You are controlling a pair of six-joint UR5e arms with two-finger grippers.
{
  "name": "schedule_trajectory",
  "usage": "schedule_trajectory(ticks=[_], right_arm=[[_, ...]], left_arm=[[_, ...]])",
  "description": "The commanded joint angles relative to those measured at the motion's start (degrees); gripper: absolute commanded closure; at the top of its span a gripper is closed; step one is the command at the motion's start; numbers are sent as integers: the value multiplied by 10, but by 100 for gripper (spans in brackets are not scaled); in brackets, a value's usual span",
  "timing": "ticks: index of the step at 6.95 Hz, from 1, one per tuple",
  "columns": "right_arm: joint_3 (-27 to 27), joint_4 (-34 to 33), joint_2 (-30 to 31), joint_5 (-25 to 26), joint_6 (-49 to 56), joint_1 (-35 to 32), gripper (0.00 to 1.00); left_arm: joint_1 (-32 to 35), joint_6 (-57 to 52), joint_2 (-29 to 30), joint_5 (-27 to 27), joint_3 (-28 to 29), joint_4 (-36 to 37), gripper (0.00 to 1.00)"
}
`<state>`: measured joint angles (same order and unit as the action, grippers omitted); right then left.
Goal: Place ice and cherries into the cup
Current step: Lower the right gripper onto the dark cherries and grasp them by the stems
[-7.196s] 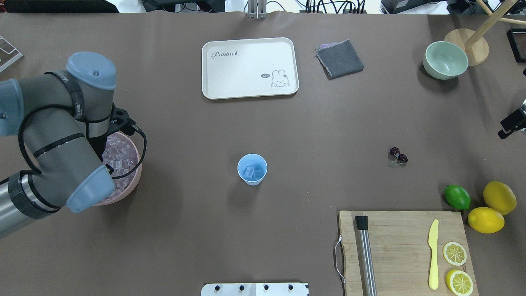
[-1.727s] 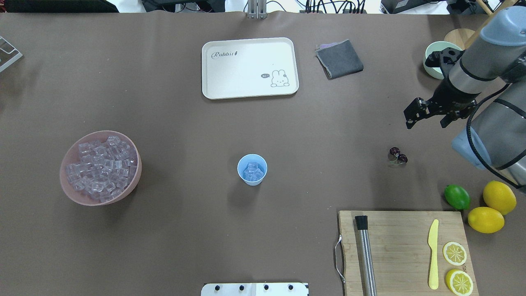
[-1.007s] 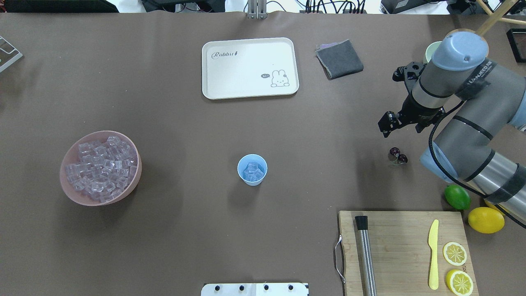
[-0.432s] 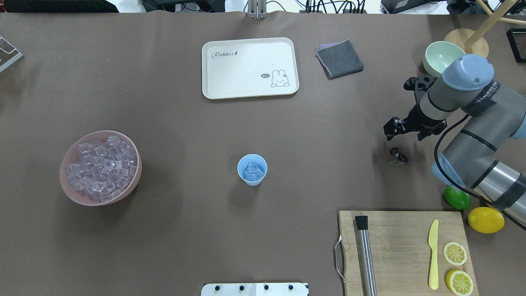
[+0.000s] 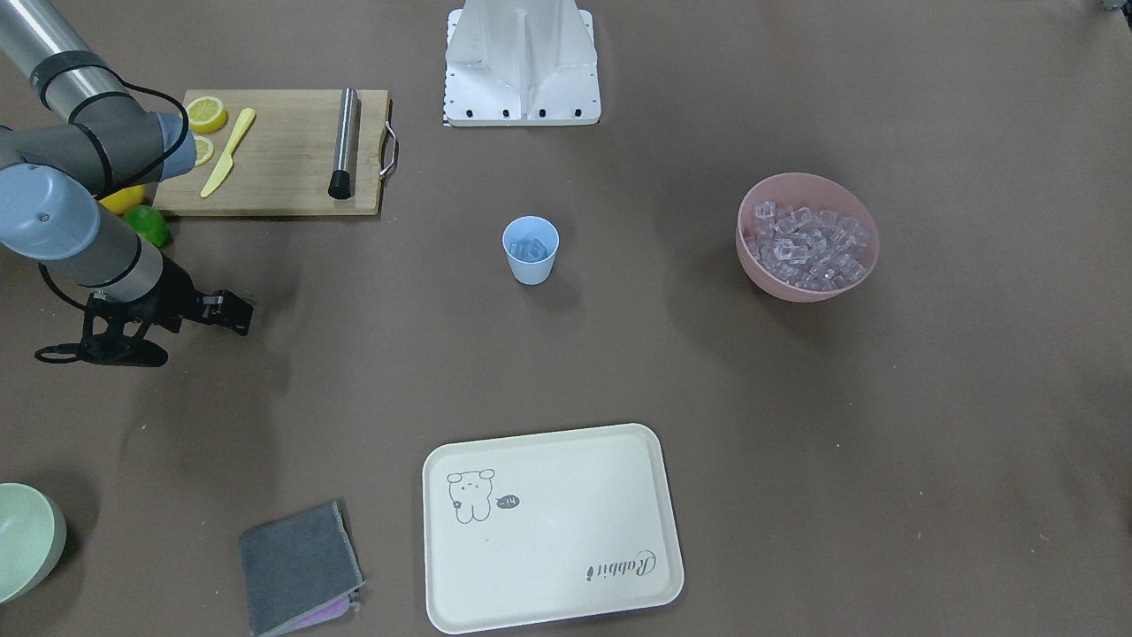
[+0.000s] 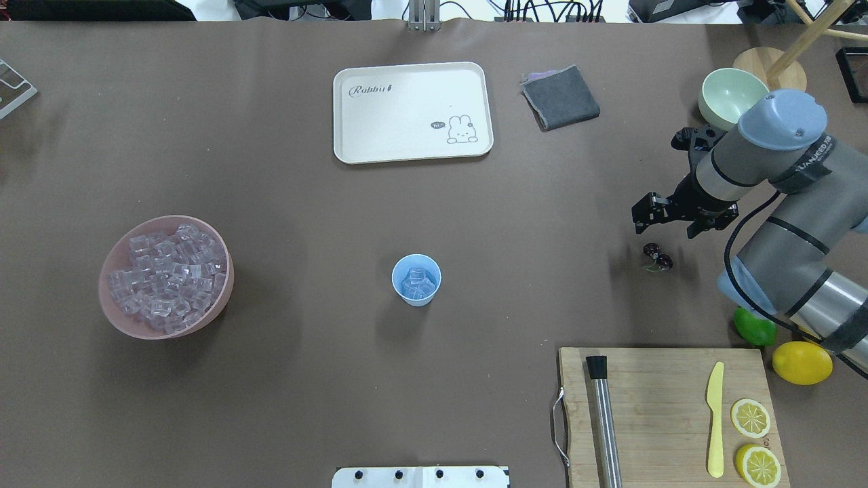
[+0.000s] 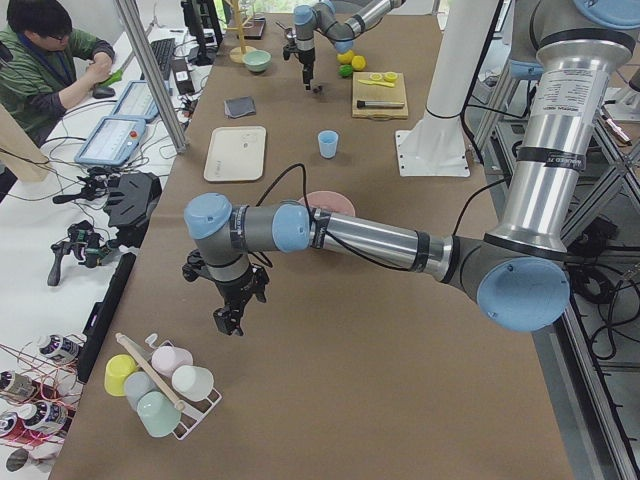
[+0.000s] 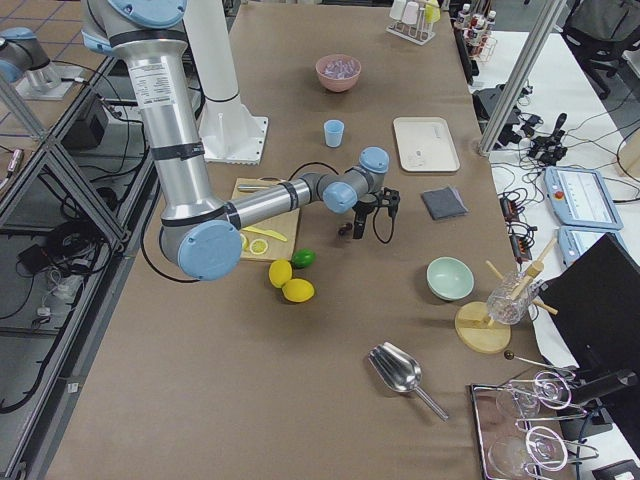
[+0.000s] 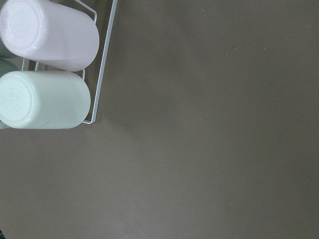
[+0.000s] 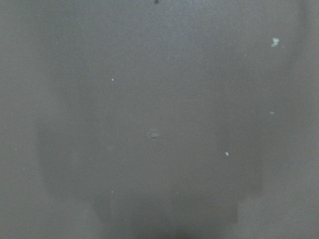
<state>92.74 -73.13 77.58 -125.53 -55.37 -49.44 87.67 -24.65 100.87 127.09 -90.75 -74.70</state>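
The light blue cup (image 6: 416,279) stands mid-table with several ice cubes (image 6: 418,282) inside. More ice (image 6: 166,274) fills the pink bowl (image 6: 218,299) at the left. Two dark cherries (image 6: 656,256) lie on the mat at the right. My right gripper (image 6: 671,218) points down just beyond them, a little above the table, open and holding nothing. Its wrist view shows only blurred mat. My left gripper (image 7: 228,318) hangs over the table's far left end near a rack of cups; it is open.
A cutting board (image 6: 664,379) with a muddler (image 6: 603,420), yellow knife (image 6: 715,420) and lemon slices sits front right. A lime (image 6: 754,330) and lemon (image 6: 801,362) lie under my right arm. Tray (image 6: 412,112), grey cloth (image 6: 560,97) and green bowl (image 6: 723,95) lie farther back.
My left arm has left the pink bowl and the overhead view, and the cup holds more ice. The right arm swung in from the right and settled just beyond the cherries.
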Motion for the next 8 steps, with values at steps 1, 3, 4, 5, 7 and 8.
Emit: schedule_trajectory(ticks=[1,3,4,5,7,8], right_arm=[[31,1,25,5,-24,10,0],[35,2,24,34,-40,37,0],[36,2,24,39,-45,39,0],[36,3,23,56,-50,46,0],[36,3,25,70,-50,55,0],[36,3,27,72,-51,58,0]], left_arm=[[0,0,-1,0,0,0,3],[0,0,-1,1,-4,1,3],[0,0,-2,1,-3,1,3],[0,0,-2,1,-2,1,3],[0,0,-6,4,-5,1,3],[0,0,-7,4,-3,1,3]])
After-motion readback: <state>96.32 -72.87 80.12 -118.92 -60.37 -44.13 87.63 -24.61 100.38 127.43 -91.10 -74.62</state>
